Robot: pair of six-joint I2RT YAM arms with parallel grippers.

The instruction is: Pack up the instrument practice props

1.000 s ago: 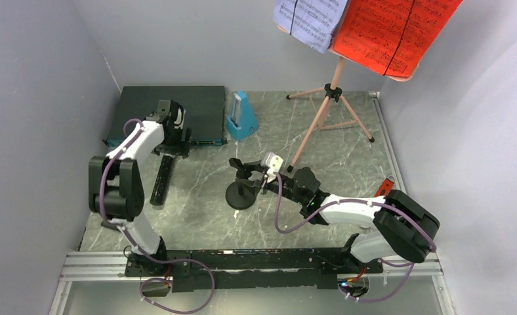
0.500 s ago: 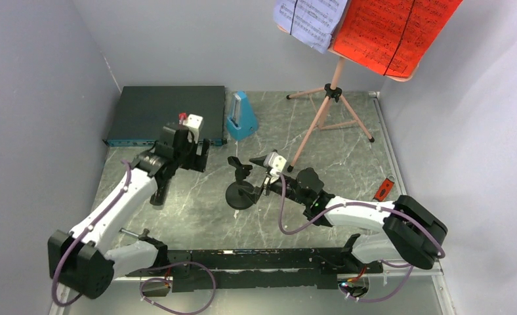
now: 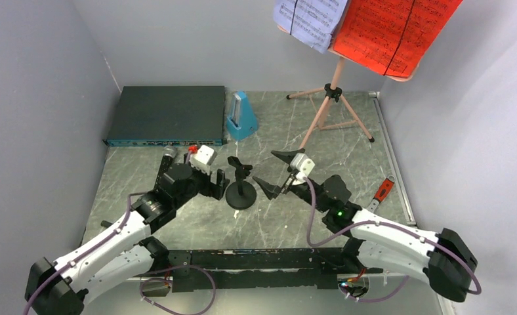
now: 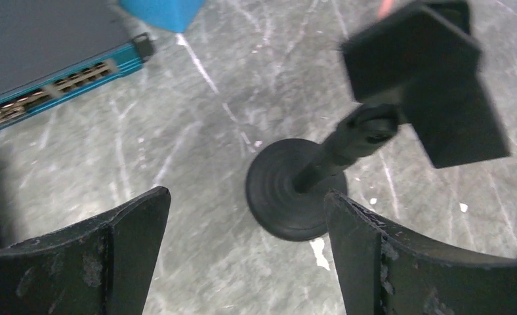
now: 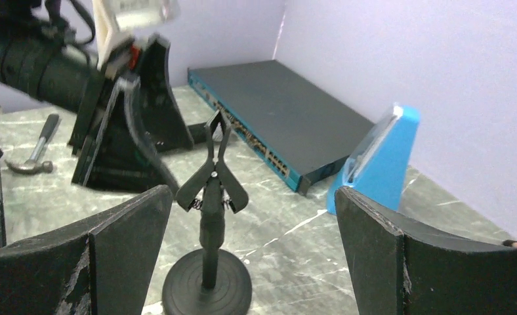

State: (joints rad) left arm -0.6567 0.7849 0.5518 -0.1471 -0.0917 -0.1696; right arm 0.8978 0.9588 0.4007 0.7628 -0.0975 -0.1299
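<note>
The black mic stand (image 3: 241,193) stands upright on its round base mid-table, its spring clip (image 3: 239,164) empty. It also shows in the left wrist view (image 4: 295,190) and the right wrist view (image 5: 208,216). My left gripper (image 3: 213,186) is open just left of the stand, its fingertips (image 4: 246,256) short of the base. My right gripper (image 3: 272,172) is open just right of the stand, which sits left of centre between its fingertips (image 5: 252,249). The microphone lies under my left arm with its silver head (image 3: 168,153) and part of its black handle showing. The blue metronome (image 3: 241,117) stands behind. The pink music stand (image 3: 331,98) holds the red sheet (image 3: 393,29) and the lavender sheet (image 3: 311,20).
A flat black electronics box (image 3: 167,113) lies at the back left, next to the metronome. A red-handled tool (image 3: 382,190) lies by the right wall. A metal tool (image 5: 36,147) lies on the table beyond my left gripper. Walls close in the left, back and right sides.
My left arm has swung from the electronics box down to the left side of the mic stand. My right gripper has drawn back to the right, away from the stand's clip.
</note>
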